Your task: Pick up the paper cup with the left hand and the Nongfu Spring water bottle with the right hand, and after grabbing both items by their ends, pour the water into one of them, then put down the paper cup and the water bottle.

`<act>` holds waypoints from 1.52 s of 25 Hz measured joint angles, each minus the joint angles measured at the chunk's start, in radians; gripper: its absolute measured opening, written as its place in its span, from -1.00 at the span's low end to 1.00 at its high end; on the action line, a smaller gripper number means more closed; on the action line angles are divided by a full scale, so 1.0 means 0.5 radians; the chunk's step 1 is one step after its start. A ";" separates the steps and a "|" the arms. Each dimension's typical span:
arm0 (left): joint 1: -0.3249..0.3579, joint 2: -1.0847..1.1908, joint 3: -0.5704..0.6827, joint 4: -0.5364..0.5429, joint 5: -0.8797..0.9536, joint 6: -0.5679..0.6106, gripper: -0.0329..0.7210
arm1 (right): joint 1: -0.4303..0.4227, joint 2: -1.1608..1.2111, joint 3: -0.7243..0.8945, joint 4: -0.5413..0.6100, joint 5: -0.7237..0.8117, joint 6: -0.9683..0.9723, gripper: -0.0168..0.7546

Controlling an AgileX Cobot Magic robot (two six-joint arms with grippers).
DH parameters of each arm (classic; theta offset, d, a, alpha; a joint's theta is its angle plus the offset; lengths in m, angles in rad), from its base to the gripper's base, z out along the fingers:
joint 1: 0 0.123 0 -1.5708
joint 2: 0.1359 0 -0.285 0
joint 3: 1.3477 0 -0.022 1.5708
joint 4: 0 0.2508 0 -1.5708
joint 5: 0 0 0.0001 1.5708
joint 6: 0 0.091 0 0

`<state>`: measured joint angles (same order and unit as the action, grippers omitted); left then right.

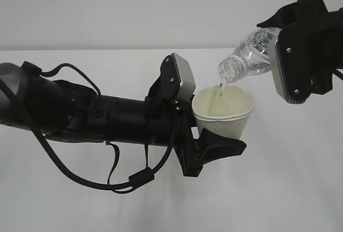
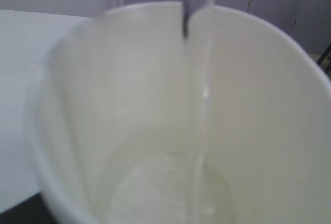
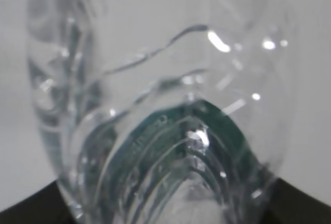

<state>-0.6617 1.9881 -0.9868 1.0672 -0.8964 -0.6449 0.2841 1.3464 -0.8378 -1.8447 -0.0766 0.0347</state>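
The left hand (image 1: 211, 130) reaches in from the left, its jaws set about the width of the paper cup (image 1: 225, 115) and closed on it from the side, one black finger (image 1: 222, 147) wrapping under the cup's lower wall. The cup sits between those jaws held clear above the white desk (image 1: 278, 189), its long axis near upright with a slight lean, mouth facing up. Above and to the right, the right hand (image 1: 278, 60) grips the Nongfu Spring water bottle (image 1: 249, 55) by its base end, jaws parted to the bottle's width and clamped on it; most of the bottle's rear is hidden behind the grey plate (image 1: 292, 71). The bottle's long axis runs at a slant, base high inside the jaws, open neck pointing down and to the left, out away from the jaws and just over the cup's rim. A thin stream of the water (image 1: 221, 90) falls from the neck into the cup. From the left wrist, the stream (image 2: 202, 105) runs down the cream inner wall (image 2: 129, 105) to a shallow pool at the bottom. From the right wrist, the clear ribbed bottle (image 3: 155, 105) fills the view, a patch of green label (image 3: 176, 131) showing through it.
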 joint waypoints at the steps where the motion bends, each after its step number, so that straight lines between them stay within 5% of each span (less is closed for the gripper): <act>1: 0.000 0.000 0.000 0.000 0.000 0.000 0.27 | 0.000 0.000 0.000 0.000 0.000 0.000 0.17; 38: 0.000 0.000 0.000 0.000 0.000 0.000 0.27 | 0.000 0.000 0.000 0.000 0.000 -0.052 0.16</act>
<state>-0.6617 1.9881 -0.9868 1.0672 -0.8964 -0.6449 0.2841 1.3464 -0.8378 -1.8447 -0.0766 0.0087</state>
